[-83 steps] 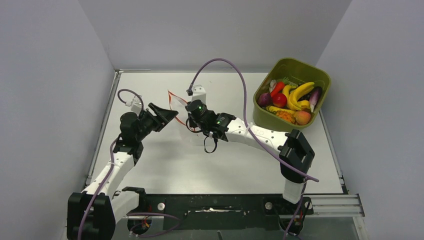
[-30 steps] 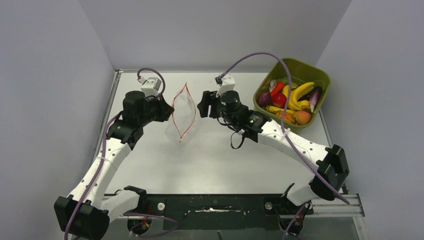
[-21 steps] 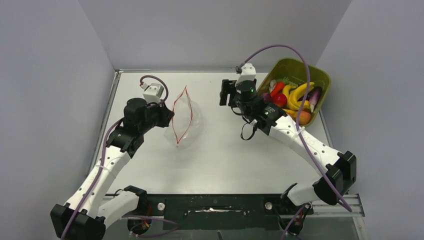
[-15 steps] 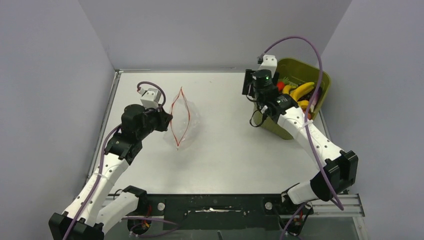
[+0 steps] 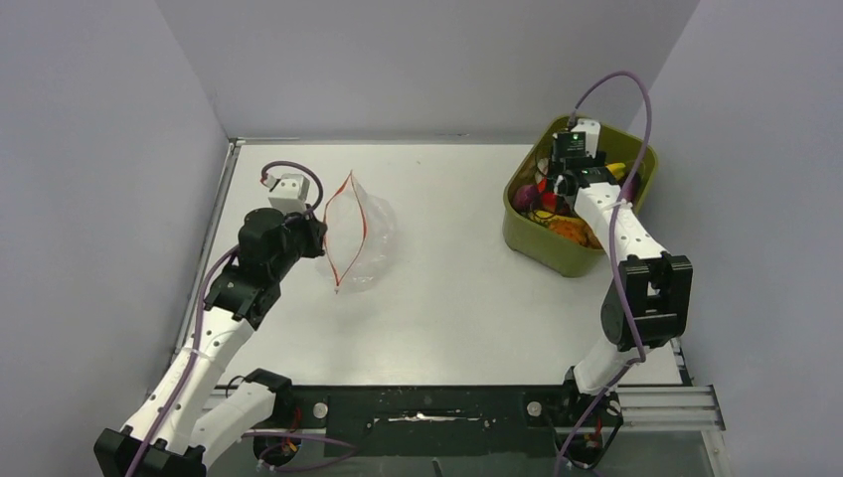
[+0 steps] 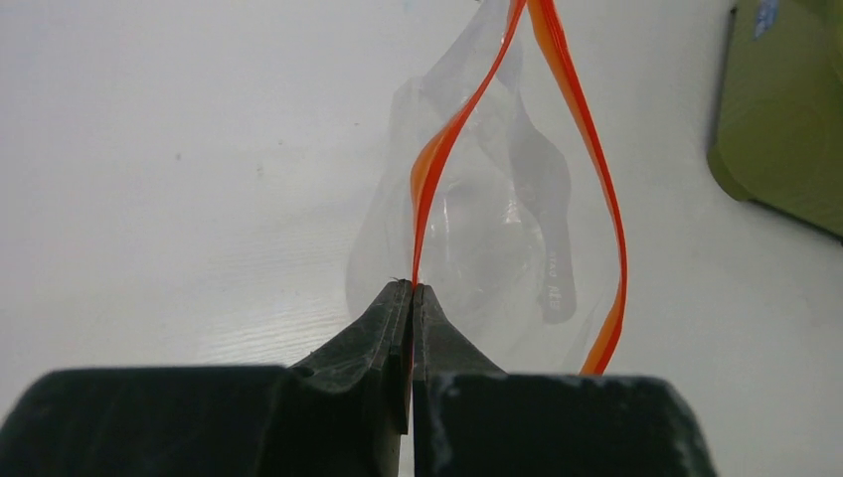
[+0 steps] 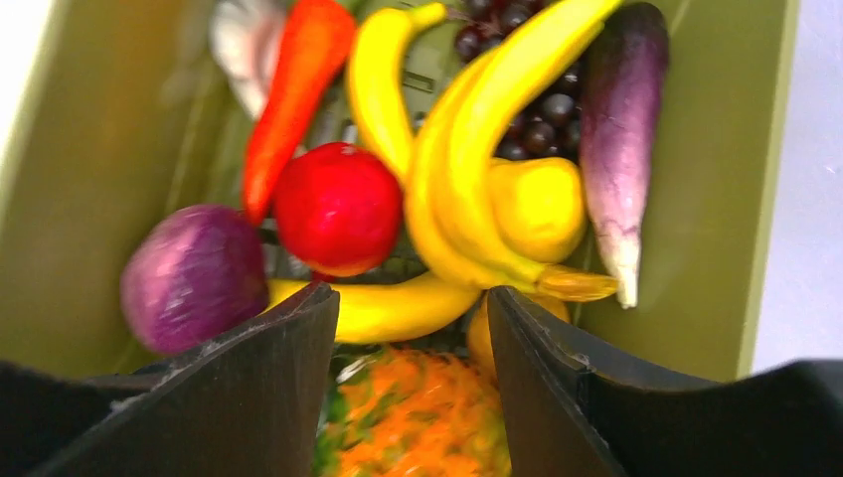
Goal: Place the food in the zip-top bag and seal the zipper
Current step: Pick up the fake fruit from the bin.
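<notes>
1. The left gripper [image 6: 411, 288] has its jaws pressed together, clamped on the zipper [image 6: 422, 184] at the left lip of the zip-top bag [image 6: 477, 229].
2. In the top view the left gripper [image 5: 316, 237] sits on the left half of the table [image 5: 447, 298]. The zip-top bag [image 5: 370, 234] is just right of it, touching the fingertips.
3. The mouth of the bag stands agape. The zipper [image 5: 365, 224] forms a narrow leaf-shaped loop, its two orange-red lips meeting at the far end and again at the near end. Only the left lip is in the jaws; the right lip bows away from the gripper.
4. The crinkled clear body of the bag bulges to the right of the loop, away from the left gripper. Whether it rests fully on the table I cannot tell.
5. The right gripper [image 7: 410, 298] has its jaws apart with nothing clamped. It points down into the olive-green bin [image 7: 89, 149] at the far right of the table.
6. In the top view the right gripper [image 5: 559, 187] is over the bin [image 5: 527, 243], well apart from the bag.
7. The food [image 5: 569, 229] lies in the bin, directly below the open jaws:
   - a yellow banana [image 7: 398, 310] crosses the gap between the fingers;
   - an orange piece [image 7: 427, 417] lies nearer the camera, between the fingers;
   - a red round fruit [image 7: 338, 209] sits just beyond the left finger;
   - a purple round piece [image 7: 194, 278] lies left of that finger;
   - an eggplant [image 7: 621, 129] lies along the right wall.
8. Whether either fingertip touches the food I cannot tell.
</notes>
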Motion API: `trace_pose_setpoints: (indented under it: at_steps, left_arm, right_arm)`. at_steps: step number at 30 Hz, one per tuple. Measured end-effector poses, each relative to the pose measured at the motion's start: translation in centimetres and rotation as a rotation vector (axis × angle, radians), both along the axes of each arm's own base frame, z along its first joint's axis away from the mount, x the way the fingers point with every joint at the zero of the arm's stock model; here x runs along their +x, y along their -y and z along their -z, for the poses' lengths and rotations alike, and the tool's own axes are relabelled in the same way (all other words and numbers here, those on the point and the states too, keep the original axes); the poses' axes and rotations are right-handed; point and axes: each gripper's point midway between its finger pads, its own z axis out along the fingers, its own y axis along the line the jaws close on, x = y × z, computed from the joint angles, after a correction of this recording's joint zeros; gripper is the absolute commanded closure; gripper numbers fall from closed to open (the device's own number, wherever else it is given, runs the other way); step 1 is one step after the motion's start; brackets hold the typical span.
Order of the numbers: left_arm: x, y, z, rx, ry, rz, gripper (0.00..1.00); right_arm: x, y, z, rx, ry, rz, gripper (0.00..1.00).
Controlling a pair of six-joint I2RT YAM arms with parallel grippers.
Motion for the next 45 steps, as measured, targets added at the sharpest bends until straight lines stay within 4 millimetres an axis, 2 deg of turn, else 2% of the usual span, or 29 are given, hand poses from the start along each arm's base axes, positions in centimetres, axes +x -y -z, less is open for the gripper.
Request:
trace_pose_setpoints:
  at_steps: [2, 4, 6, 8, 10, 13, 19, 22, 33, 38, 45]
  left_arm:
    - [0.2, -1.2, -0.3, 0.028, -0.002, -0.060, 1.00]
    - [0.5, -2.2, -1.5, 0.051, 0.014, -0.123, 1.00]
    - [1.1, -3.0, -3.2, 0.065, 0.044, -0.178, 1.00]
    - [1.7, -3.3, -3.9, 0.077, 0.055, -0.213, 1.00]
    - [2.1, -3.5, -3.4, 0.099, 0.037, -0.236, 1.00]
    - [2.6, -3.0, -0.6, 0.164, -0.051, -0.239, 1.00]
    - [1.8, 0.5, 3.8, 0.122, -0.175, -0.063, 1.00]
    - [1.0, 2.0, 4.9, 0.057, -0.224, 0.030, 1.00]
    - [1.3, 3.0, 3.6, -0.089, -0.202, 0.134, 1.00]
    - [1.1, 3.2, 3.2, -0.100, -0.188, 0.152, 1.00]
    - [1.0, 3.3, 3.2, -0.102, -0.188, 0.158, 1.00]
  right_arm:
    - [0.1, 1.4, 0.7, 0.001, -0.018, 0.027, 0.42]
    - [0.0, 3.1, 1.0, 0.012, -0.026, 0.060, 0.42]
    - [-0.1, 4.1, 1.2, 0.027, -0.026, 0.077, 0.41]
    - [-0.2, 4.8, 1.2, 0.036, -0.024, 0.089, 0.41]
    - [-0.1, 4.9, 1.2, 0.045, -0.022, 0.085, 0.40]
    - [0.0, 4.8, 1.3, 0.058, -0.019, 0.079, 0.38]
    - [0.2, 5.1, 1.3, 0.089, -0.007, 0.086, 0.36]
    - [0.1, 5.6, 1.4, 0.096, -0.003, 0.098, 0.37]
    - [0.8, 5.7, 1.8, 0.145, 0.018, 0.099, 0.37]
    - [1.1, 6.0, 3.5, 0.148, -0.018, 0.109, 0.41]
    - [2.5, 7.0, 6.5, 0.147, -0.078, 0.133, 0.39]
